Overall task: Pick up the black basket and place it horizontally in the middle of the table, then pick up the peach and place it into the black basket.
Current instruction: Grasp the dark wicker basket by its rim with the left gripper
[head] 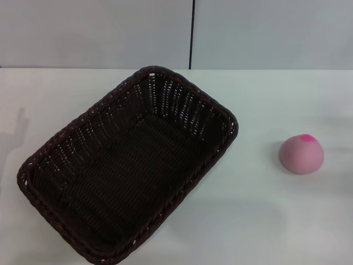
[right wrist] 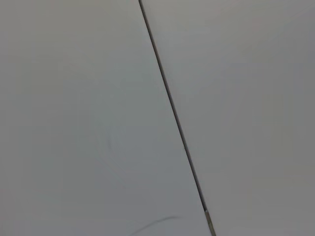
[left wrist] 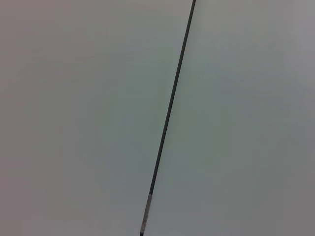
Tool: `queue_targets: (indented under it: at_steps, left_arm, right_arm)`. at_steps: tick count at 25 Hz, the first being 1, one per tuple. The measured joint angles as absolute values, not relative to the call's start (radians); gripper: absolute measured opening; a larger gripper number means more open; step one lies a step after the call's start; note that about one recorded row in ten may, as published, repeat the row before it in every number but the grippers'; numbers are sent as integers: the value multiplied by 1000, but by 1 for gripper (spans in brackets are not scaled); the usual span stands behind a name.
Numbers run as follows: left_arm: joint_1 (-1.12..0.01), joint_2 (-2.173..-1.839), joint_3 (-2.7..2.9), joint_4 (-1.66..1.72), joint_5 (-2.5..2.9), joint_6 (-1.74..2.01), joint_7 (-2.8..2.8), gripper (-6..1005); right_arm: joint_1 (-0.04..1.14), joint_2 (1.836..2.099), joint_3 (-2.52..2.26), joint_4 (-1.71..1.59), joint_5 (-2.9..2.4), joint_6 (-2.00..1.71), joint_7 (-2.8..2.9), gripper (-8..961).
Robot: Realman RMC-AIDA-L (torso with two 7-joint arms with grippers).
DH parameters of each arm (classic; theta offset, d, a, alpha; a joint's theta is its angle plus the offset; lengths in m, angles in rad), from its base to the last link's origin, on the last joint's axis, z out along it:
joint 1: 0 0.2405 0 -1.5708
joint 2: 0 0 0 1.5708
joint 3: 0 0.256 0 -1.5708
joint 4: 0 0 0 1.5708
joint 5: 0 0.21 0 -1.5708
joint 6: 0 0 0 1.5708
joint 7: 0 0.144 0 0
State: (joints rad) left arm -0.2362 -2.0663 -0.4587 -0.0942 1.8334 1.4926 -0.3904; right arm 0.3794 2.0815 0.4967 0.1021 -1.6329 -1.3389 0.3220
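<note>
The black basket (head: pixel 129 165) lies on the white table (head: pixel 265 221), left of centre, turned diagonally with one corner toward the back and one toward the front left. It is empty. The peach (head: pixel 301 154) sits on the table to the right of the basket, apart from it, its magenta spot facing up. Neither gripper shows in the head view. Both wrist views show only a plain grey wall with a dark seam, and no fingers.
A grey wall with a vertical dark seam (head: pixel 192 33) stands behind the table's far edge. A faint shadow falls on the table at the far left (head: pixel 19 130).
</note>
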Motion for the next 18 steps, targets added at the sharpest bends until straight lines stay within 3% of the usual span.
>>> queue_targets:
  at_steps: [18]
  left_arm:
    - [-244,-2064,-462,-93,1833,1492,-388,738]
  right_arm:
    - [405,2081,500,107,-1632,-1347,322,578]
